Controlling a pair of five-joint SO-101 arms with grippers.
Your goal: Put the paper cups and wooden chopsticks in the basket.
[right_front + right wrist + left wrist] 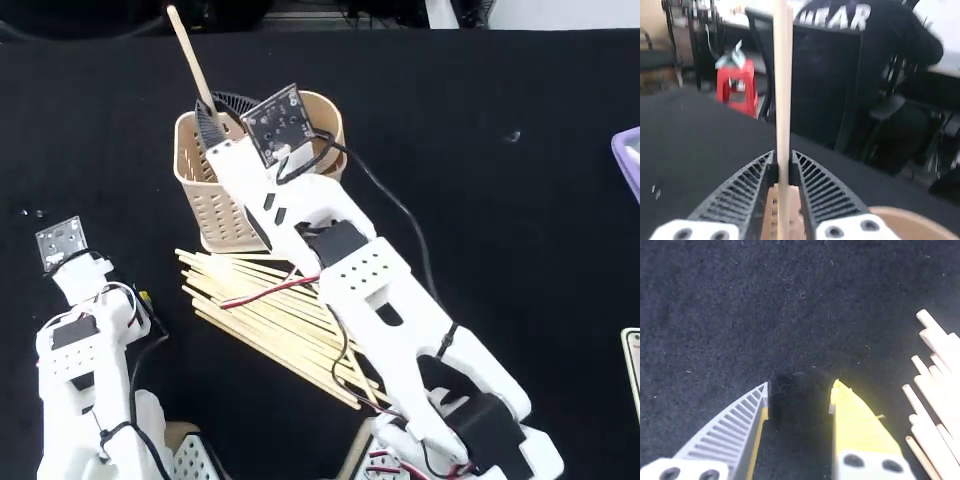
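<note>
Chopstick (782,75) stands upright, clamped between the ribbed fingers of the right pincer (782,155), with its long end rising well above the tips. Directly under that pincer sits the tan perforated basket (215,215). A brown rounded rim just beside the pincer, on the side away from the left arm, may be a paper cup (325,115), though the arm covers most of it. The loose chopsticks (250,310) lie in a flat heap under the right arm, behind its pincer. The left pincer (800,390) hangs with fingers apart over the black table (740,300), the heap's ends just beside its yellow finger.
</note>
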